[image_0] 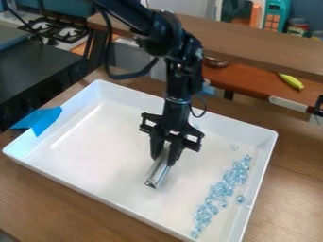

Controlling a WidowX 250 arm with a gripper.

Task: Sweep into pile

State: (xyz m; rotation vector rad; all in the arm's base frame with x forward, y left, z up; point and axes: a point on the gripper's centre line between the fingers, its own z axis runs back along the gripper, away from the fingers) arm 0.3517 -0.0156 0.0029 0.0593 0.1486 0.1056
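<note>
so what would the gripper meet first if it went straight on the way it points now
Most likely the white tray's floor, with the metal bar in the gripper touching first; any remaining gap is unclear.

The gripper (pixel 165 158) holds a metal bar (pixel 157 175) (slanting toward the near left) around the middle of the white tray (pixel 71 182); blue beads (pixel 222 191) trail along the right side, and tape (pixel 41 120) covers part of the left rim.
</note>
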